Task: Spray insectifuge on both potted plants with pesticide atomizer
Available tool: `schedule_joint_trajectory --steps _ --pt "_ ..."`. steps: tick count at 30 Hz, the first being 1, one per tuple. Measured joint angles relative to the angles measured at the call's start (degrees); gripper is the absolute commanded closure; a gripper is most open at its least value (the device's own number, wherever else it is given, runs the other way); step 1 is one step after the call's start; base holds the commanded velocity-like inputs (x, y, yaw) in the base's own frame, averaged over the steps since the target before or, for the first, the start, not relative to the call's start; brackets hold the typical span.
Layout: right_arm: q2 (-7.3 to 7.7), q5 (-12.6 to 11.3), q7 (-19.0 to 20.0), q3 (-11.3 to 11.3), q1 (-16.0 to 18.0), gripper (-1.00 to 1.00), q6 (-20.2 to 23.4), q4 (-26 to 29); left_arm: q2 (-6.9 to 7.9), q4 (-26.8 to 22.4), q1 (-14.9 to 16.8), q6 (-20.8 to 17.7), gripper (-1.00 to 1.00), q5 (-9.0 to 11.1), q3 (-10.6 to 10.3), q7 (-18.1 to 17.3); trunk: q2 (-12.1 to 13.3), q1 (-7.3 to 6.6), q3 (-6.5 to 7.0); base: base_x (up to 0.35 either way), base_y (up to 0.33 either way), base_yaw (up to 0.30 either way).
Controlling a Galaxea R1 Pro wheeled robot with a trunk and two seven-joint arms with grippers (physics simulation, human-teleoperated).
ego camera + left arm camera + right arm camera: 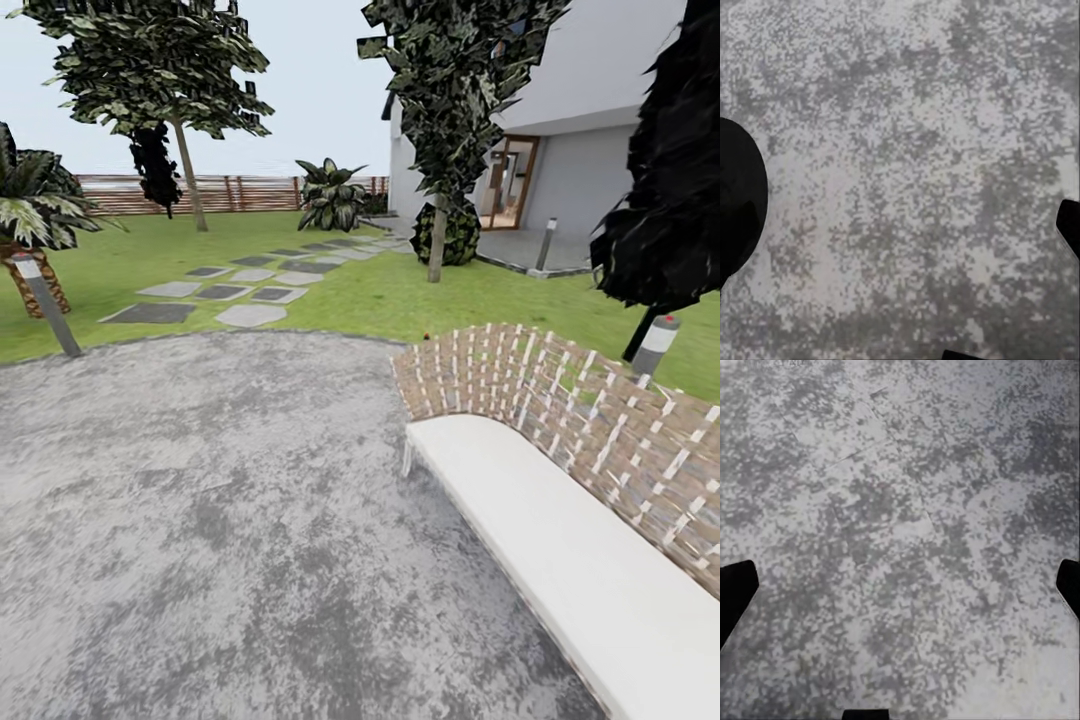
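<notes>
Searching comes first — head view: we stand on patio (200, 500), lawn (350, 290) and fence (220, 192) ahead; plants in view, atomizer not made out, so we judge slow turn of base best. Bench (560, 560) close on right, lamp post (45, 303) left; open room ahead-left. Left wrist: dark fingertips (739, 202) wide apart, holding nothing. Right wrist: fingertips (733, 592) spread, empty — paving below.

We log the ground: a grey mottled stone patio (200, 520), round-edged, bordered by green lawn (380, 295). On the patio stands a wicker bench (570, 480) with a white seat cushion. Flat stepping stones (235, 290) lie in the lawn. Both wrist views show bare mottled stone beneath each pincer, its fingertips spread to the frame edges.
</notes>
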State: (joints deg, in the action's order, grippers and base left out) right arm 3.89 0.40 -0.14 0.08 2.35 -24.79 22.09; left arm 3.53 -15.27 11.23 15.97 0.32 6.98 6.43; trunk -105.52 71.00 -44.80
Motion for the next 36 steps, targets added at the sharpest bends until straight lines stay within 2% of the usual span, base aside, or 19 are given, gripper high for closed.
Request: schedule_joint_trajectory --steps 9,27,36 --pt "0.03 0.0 0.0 0.0 0.0 -1.00 0.0 0.0 0.00 0.0 0.0 0.0 -1.00 0.0 0.0 0.0 0.0 0.00 0.59 0.337 0.000 0.180" --pt "-0.01 0.0 0.0 0.0 0.0 -1.00 0.0 0.0 0.00 0.0 0.1 0.0 -1.00 0.0 0.0 0.0 0.0 0.00 0.69 0.337 0.005 0.019" --pt "-0.03 0.0 0.0 0.1 0.0 -1.00 0.0 0.0 0.00 0.0 0.0 0.0 -1.00 0.0 0.0 0.0 0.0 0.00 0.69 0.337 0.086 0.236"
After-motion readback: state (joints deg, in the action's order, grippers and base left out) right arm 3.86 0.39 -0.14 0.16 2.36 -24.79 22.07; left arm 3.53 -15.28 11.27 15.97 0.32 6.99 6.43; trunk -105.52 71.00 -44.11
